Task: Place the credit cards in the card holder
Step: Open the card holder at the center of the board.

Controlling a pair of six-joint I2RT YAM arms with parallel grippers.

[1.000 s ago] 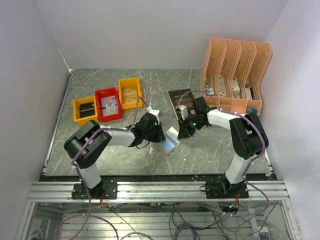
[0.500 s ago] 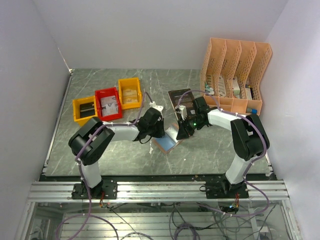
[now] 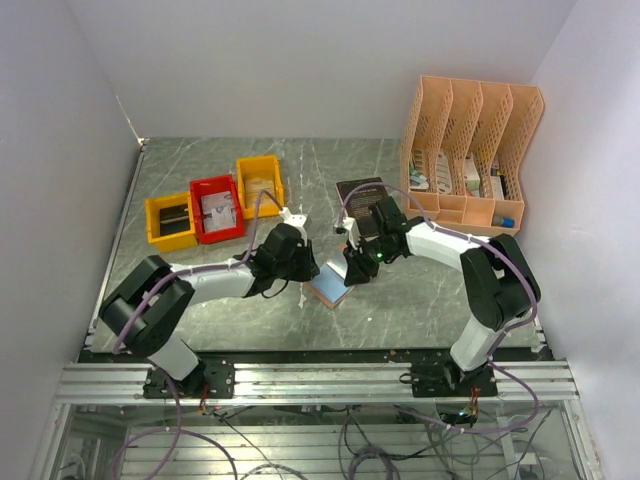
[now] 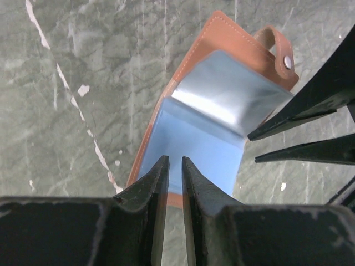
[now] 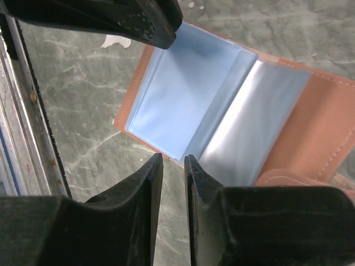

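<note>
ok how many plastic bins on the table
3, in a row on the left: yellow plastic bin leftmost, red plastic bin in the middle, second yellow plastic bin rightmost. None seem hidden.

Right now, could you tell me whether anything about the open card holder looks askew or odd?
Yes: in the open card holder, the silvery leaf arches up off the blue leaf instead of lying flat. No damage shows.

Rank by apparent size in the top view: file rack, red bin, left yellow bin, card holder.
1. File rack
2. Red bin and left yellow bin: look alike, not ranked
3. Card holder: smallest, partly hidden
</note>
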